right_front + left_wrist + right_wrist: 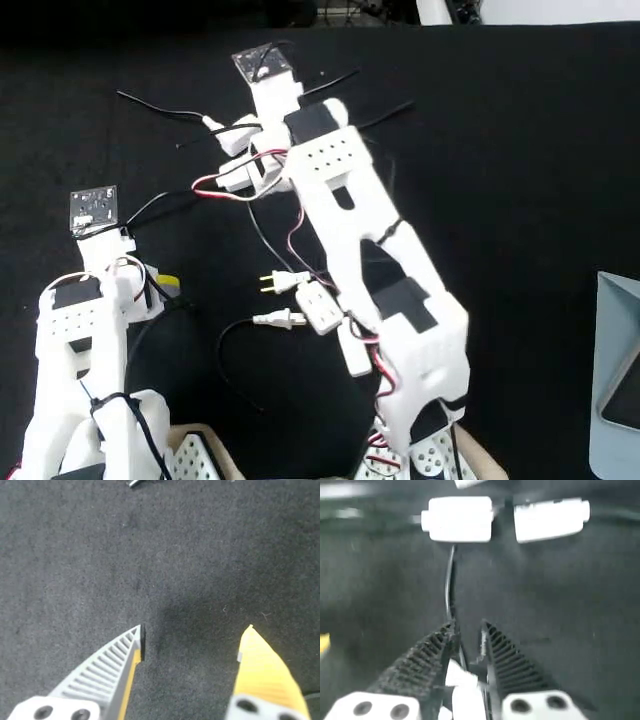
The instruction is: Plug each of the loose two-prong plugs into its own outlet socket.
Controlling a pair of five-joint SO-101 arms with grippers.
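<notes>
Two loose white two-prong plugs (283, 283) (280, 320) lie mid-table, one with its prongs pointing left, the other right, beside a white outlet block (322, 305). My right gripper (467, 630) is at the far middle of the table (250, 160), its dark fingers (510, 665) nearly closed above the mat with no plug between them. Just ahead of it lie two white blocks (460, 519) (550, 519), side by side. My left gripper (195, 630) hovers open over bare black mat at the near left (160, 285), with nothing between its fingers.
A small white plug (213, 124) with a black cable lies at the far left of the right gripper. Black cables trail across the black mat (500, 150). A grey-blue container (615, 380) stands at the right edge.
</notes>
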